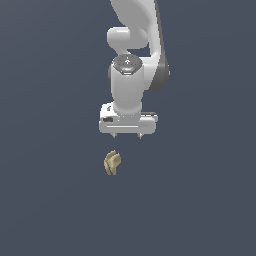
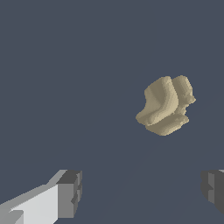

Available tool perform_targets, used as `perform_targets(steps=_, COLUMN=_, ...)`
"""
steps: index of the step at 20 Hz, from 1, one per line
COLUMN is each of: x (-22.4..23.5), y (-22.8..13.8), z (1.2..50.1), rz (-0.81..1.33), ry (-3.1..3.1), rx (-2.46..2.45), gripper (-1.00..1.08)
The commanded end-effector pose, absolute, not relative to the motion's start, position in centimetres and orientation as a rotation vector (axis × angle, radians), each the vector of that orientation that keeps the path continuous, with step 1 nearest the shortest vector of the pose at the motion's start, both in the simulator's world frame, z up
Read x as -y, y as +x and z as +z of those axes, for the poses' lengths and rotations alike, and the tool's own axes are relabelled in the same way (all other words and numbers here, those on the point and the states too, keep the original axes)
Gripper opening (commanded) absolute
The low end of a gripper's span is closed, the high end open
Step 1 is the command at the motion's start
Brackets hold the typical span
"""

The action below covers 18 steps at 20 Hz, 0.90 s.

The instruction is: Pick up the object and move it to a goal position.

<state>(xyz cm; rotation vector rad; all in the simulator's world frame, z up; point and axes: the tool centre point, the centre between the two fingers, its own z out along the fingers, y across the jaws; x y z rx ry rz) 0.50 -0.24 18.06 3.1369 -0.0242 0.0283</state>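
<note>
The object [image 1: 112, 163] is a small tan, lumpy piece with lobed folds, lying on the dark grey surface. The white gripper [image 1: 127, 136] hangs above it, a little toward the exterior view's right, with its two short fingertips spread apart and nothing between them. In the wrist view the object [image 2: 166, 105] shows large and apart from the gripper [image 2: 142, 190]. One dark finger pad [image 2: 70, 192] and the other at the frame edge stand wide apart. The gripper is open and empty.
The white arm [image 1: 135, 45] rises from the wrist to the frame's top edge. The plain dark grey surface [image 1: 50, 200] fills the view; no other objects or edges show.
</note>
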Motion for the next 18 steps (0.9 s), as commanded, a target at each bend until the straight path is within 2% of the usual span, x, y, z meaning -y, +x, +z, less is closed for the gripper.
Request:
perform_targets(steps=1, x=0.2, y=0.5, z=18.1, rz=0.028, ry=3.137, rx=0.024, gripper=1.0)
perform_targets(steps=18, x=0.3, y=1.4, z=19.5, rz=0.074, ry=3.127, rx=-0.024, gripper=1.0)
